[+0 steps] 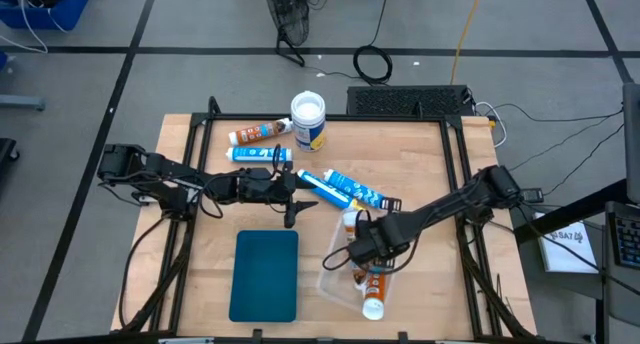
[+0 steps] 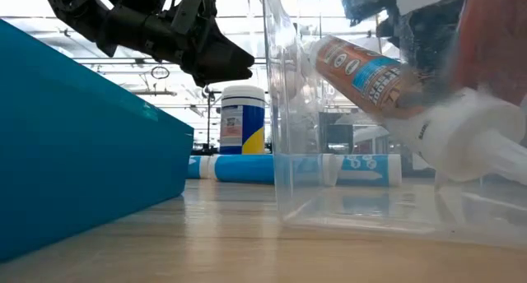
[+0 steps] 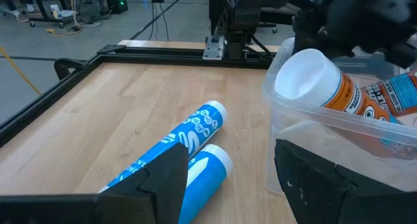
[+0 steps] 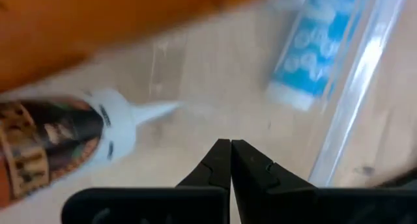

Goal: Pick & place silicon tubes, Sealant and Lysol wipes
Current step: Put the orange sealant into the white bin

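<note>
The Lysol wipes canister (image 1: 308,119), white-lidded with a blue-and-yellow label, stands upright at the table's far side and also shows in the low view (image 2: 243,118). Two blue tubes (image 1: 345,189) lie side by side mid-table (image 3: 189,146). A third blue tube (image 1: 255,154) and an orange sealant tube (image 1: 258,133) lie by the canister. A clear bin (image 1: 345,284) holds orange sealant tubes (image 1: 372,284); one leans on its wall (image 2: 370,69). My left gripper (image 1: 297,194) is open and empty, held high by the blue tubes' left ends. My right gripper (image 4: 230,152) is shut and empty inside the bin, above a white-nozzled sealant tube (image 4: 65,146).
A teal rectangular box (image 1: 265,274) lies at the near edge, left of the clear bin, and fills the left of the low view (image 2: 82,151). A black frame rail (image 1: 200,124) borders the table. Bare wood shows at the table's left and far right.
</note>
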{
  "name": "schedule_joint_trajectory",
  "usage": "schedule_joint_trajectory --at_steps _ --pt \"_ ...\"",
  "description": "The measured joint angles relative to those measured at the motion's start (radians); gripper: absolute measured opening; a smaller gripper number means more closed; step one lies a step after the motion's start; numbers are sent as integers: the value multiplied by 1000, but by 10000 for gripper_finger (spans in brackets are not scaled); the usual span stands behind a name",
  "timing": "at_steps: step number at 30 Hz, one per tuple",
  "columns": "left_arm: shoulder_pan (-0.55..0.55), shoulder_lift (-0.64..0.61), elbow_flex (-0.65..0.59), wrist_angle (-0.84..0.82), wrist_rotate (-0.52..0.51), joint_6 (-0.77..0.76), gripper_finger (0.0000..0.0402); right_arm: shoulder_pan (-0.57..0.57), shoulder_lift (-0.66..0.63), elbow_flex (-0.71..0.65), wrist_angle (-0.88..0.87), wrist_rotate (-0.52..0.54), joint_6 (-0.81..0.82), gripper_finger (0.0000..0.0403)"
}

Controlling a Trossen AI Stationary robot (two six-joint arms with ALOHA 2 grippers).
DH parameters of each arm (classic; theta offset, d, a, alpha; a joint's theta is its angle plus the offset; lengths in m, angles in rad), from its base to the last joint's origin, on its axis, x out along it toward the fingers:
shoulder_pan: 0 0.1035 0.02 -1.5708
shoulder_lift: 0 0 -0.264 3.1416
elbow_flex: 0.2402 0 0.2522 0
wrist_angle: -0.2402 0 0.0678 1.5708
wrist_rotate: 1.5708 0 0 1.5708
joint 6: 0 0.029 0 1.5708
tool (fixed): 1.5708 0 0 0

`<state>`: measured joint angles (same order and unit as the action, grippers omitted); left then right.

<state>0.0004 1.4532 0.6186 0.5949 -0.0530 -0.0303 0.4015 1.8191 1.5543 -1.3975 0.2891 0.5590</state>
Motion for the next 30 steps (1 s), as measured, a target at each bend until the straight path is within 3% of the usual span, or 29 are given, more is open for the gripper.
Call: schedule_joint_trajectory --at_steps 11,15,19,23,30 --pt "0 0 0 0 0 0 230 49 -131 0 205 26 -55 0" --pt "0 0 0 0 0 0 230 90 -225 0 262 165 -102 0" --pt "0 0 0 0 0 0 230 134 -332 -29 373 391 -193 0" --pt "0 0 0 0 0 0 230 157 -445 -125 519 519 -320 0" --pt "0 0 0 0 0 0 230 140 -666 -438 856 520 -492 0"
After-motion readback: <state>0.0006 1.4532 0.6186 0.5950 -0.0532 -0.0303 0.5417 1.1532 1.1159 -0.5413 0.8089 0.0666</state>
